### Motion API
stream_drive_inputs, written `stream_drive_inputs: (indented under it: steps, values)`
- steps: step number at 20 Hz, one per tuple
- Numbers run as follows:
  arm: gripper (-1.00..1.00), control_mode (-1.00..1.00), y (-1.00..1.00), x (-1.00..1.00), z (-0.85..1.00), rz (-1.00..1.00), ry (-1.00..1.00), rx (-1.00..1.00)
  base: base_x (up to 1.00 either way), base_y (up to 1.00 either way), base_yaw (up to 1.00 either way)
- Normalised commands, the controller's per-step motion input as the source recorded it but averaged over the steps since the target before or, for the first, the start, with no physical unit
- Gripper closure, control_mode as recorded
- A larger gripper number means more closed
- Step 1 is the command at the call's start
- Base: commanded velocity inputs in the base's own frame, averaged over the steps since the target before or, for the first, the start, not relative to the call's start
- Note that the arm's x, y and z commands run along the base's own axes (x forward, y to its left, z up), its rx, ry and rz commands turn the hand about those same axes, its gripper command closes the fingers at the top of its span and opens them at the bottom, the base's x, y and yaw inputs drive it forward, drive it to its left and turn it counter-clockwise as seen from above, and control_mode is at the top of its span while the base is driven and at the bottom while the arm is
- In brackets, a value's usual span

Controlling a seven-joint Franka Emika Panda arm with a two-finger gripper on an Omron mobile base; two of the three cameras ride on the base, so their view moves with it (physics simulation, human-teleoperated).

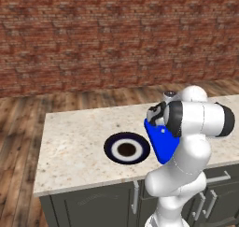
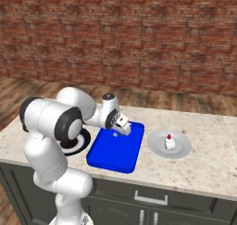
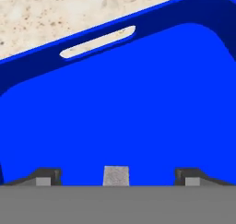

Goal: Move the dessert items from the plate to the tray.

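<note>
Left base view: the white arm rises from the lower right, its thick upper link lying nearly level across the frame and bending back toward the counter (image 1: 70, 142), so that its bulk covers most of the tray (image 1: 158, 144). Only a bright blue wedge of the tray shows beside the elbow. The plate (image 1: 111, 144), navy with a white ring and a dark brown centre, lies flat on the speckled counter just left of the tray. I cannot make out a dessert item on it from here. The hand is tucked behind the arm's joints and its fingers cannot be made out.

Right base view: the arm rises from the lower left, folds at the shoulder and reaches forward and down, with the gripper (image 2: 121, 127) low over the far end of the tray (image 2: 115, 157). The plate (image 2: 83, 143) peeks out behind the arm, to the left of the tray. A pale grey dish (image 2: 180, 147) sits on the counter to the tray's right, holding a small white piece topped with red (image 2: 170, 142).

Hand view: the camera looks onto the tray (image 3: 120, 103), whose slot (image 3: 97, 42) lies toward the top. The two dark fingertips (image 3: 44, 176) stand spread wide at the bottom corners with nothing pinched between them. A small grey block (image 3: 115, 176) shows between them at the lower edge; what it is I cannot tell.
</note>
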Motion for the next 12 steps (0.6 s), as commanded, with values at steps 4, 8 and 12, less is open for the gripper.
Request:
stream_drive_inputs:
  steps: [4,8,12]
  values:
    - [-1.00,-1.00,-0.40,-0.08,0.74,0.08,0.02,0.01,0.00,0.00,0.00]
    - [-1.00,-1.00,-0.55,-0.15,0.95,0.08,0.14,0.00,0.00,0.00,0.00]
    - [-1.00,-1.00,-0.73,-0.05,1.00,0.19,0.16,-0.07,0.00,0.00,0.00]
